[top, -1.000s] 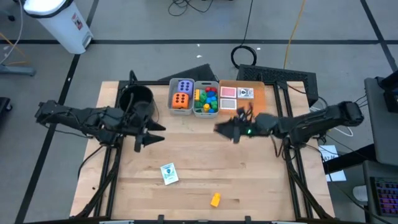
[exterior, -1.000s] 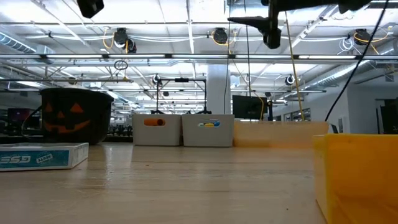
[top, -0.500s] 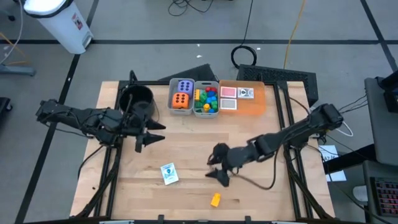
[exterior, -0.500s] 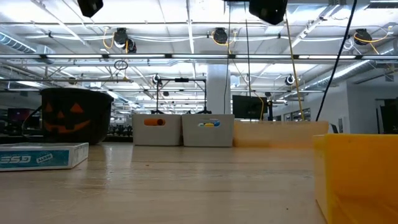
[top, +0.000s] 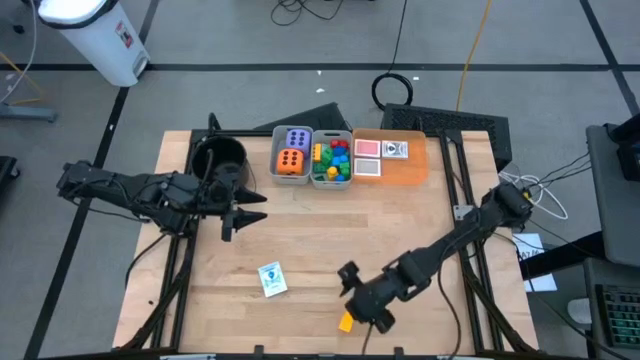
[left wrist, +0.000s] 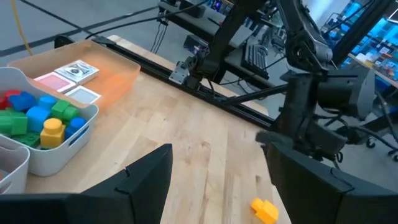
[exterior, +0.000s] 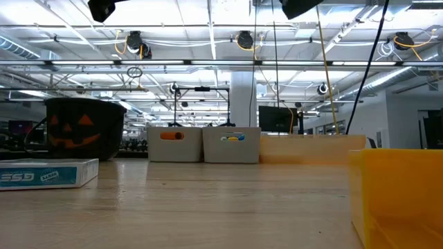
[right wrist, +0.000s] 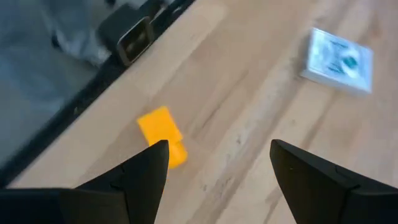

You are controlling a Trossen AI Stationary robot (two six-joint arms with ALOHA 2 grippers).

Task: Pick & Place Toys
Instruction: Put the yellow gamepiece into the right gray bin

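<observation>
A small yellow brick [top: 345, 321] lies on the wooden table near its front edge; it also shows in the right wrist view [right wrist: 163, 134] and fills the right of the low view [exterior: 401, 194]. A blue-and-white picture card [top: 271, 279] lies flat to its left. My right gripper [top: 362, 308] is open and empty, raised above the table right beside the brick, which lies just ahead of its fingers [right wrist: 214, 180]. My left gripper [top: 240, 215] is open and empty, raised at the table's left part [left wrist: 217, 186].
At the far edge stand a black pumpkin bucket [top: 220, 155], a grey bin with two dice [top: 292, 153], a grey bin with coloured bricks [top: 332, 158] and a flat orange tray with cards [top: 390, 155]. Bare wood lies between them and the brick.
My right gripper has swung from beside the orange tray at the far side toward the table's near edge, ending over the yellow brick. It stays open. The brick and the card have not moved.
</observation>
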